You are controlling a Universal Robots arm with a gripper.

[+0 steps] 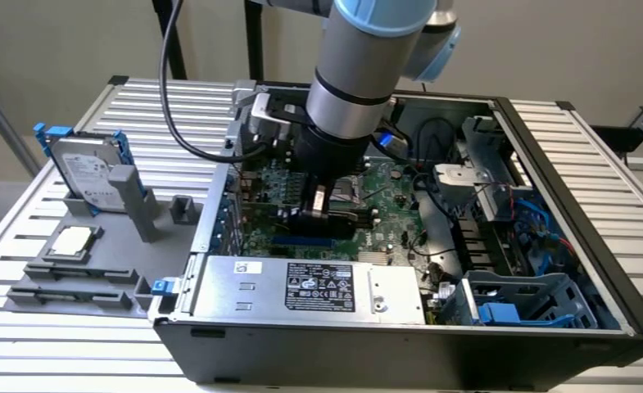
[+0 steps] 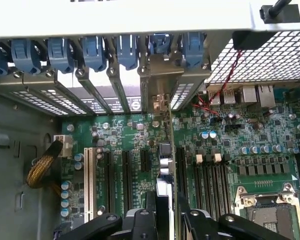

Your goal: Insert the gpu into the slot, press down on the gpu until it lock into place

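— Hovering low inside the open dark-grey steel computer case [image 1: 562,327], the arm's black two-fingered hand [image 1: 317,214] sits over the green motherboard [image 1: 382,221]. What's it holding?

— The thin flat black circuit card, the gpu [image 2: 164,165]. Wrist view has it edge-on, standing upright between the fingers, which are pinched onto its top edge. Its metal bracket end reaches the row of blue-clipped rear expansion bays [image 2: 125,50].

— And the slot?

— Long bright-blue plastic connector strip [image 1: 305,243], showing just below the hand in the exterior view. Card looks lined up over it; whether the contacts are seated, can't tell.

— Handling notes?

— Judging by look: light, stiff, but fragile. Rigid board won't flex, so any tilt loads the connector. Best hold is the top edge near the middle, clear of components.

— Neighbours?

— Silver labelled power-supply box [image 1: 310,288] near the front wall. Grey slatted bench [image 1: 37,327] carries a parts tray with a hard drive [image 1: 86,172].
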